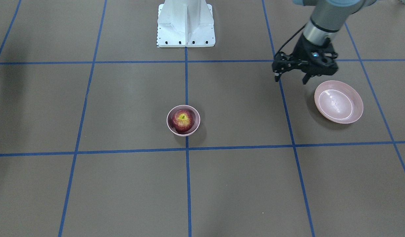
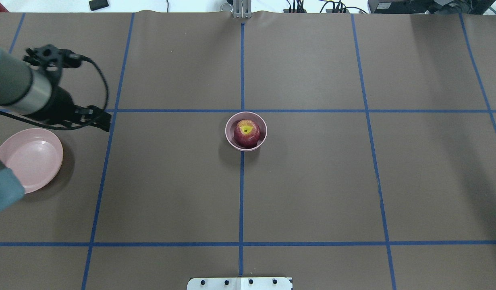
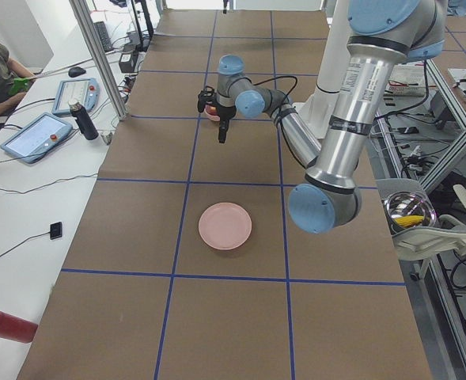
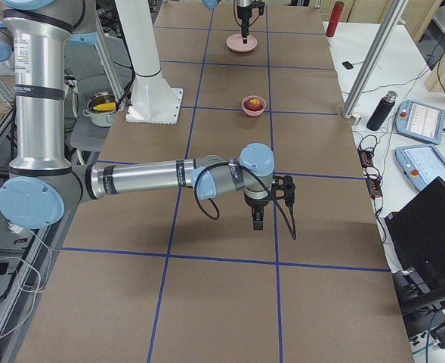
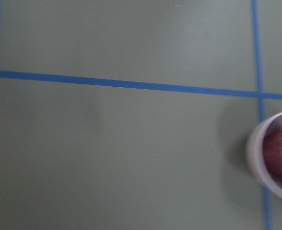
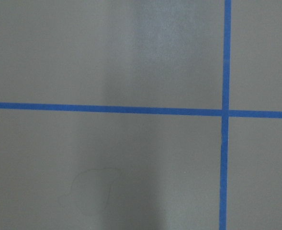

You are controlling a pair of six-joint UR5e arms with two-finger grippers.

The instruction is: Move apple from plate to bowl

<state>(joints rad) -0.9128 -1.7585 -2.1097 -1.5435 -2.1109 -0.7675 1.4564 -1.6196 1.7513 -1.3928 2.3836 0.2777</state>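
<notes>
Now, apple (image 1: 182,121) in bowl (image 1: 195,126).
Your front view shows left gripper (image 1: 291,80) spread, empty, plate (image 1: 337,103) just beside it.

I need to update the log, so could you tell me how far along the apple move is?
Done: the apple sits inside the bowl, and the plate lies empty. In hand: nothing; the left gripper hangs open and empty near the plate. Left: apparently nothing of the transfer itself.

table (image 2: 312,181): brown, blue tape grid (image 2: 241,201) | side bench (image 3: 11,218): white (tablets (image 3: 39,136) on it) | light: seemingly even, overhead
</notes>
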